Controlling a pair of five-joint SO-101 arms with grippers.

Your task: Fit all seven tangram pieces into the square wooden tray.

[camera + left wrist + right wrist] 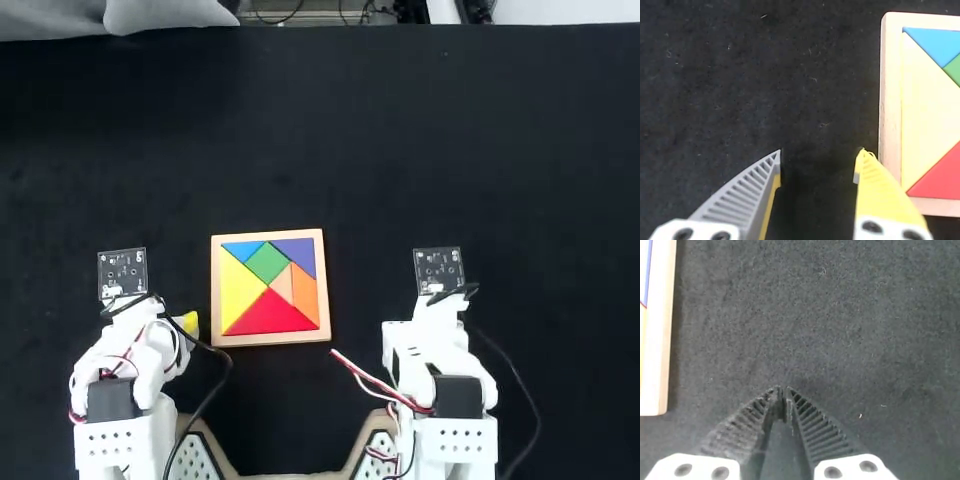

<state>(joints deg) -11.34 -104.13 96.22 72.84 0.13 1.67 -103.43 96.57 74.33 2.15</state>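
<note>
The left claw (820, 155) hangs open and empty over the black cloth (420, 150), its yellow finger (875, 185) just beside the left rim of the square wooden tray (270, 339). On the tray's other side, a little apart from its right rim, the right claw (782, 390) is closed with its two ribbed fingers pressed tip to tip and nothing between them. Inside the tray, seven coloured pieces lie flat and edge to edge: a large yellow triangle (235, 290) along the left, a large red triangle (270, 313) along the near edge, a blue triangle (240, 249) and a purple triangle (298, 253) across the far edge, a green square (267, 263) between them, an orange piece (306, 287) down the right, and a small pale tan piece (283, 283) at the centre. No gap shows within the frame and no piece lies on the cloth around the tray, so by the look of it the puzzle is finished, with nothing left for either arm to place.
</note>
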